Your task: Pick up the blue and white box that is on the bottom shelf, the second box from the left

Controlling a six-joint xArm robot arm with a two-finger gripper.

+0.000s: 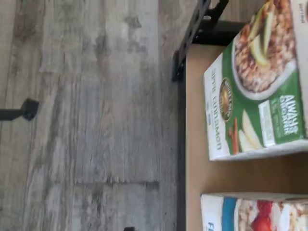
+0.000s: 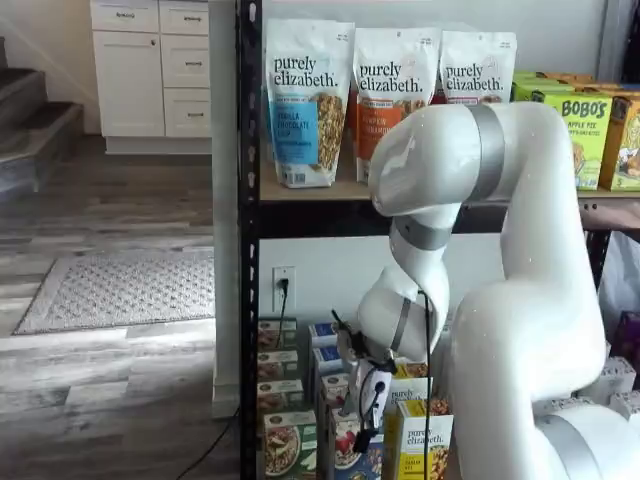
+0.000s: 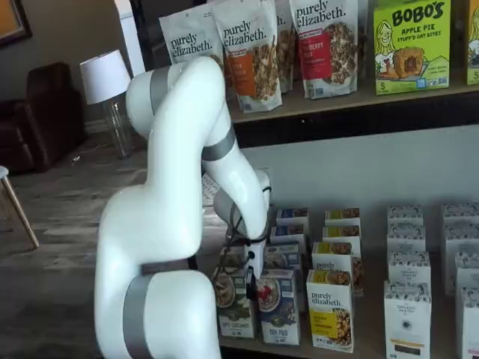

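One blue and white box (image 3: 278, 307) — front row of the bottom shelf (image 3: 367, 345), beside the green-fronted box (image 3: 235, 305). Light, stiff cardboard, likely crushable; grip its narrow sides. My gripper (image 2: 367, 425) hovers above, fingers spread wide, empty.

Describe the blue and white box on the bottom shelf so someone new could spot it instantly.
Look at the bottom shelf of the rack, at its front row of small boxes. The blue and white box stands there just below the arm's wrist, between a green-fronted box and a yellow-fronted box. Only it has a blue front with a bowl and red berries.
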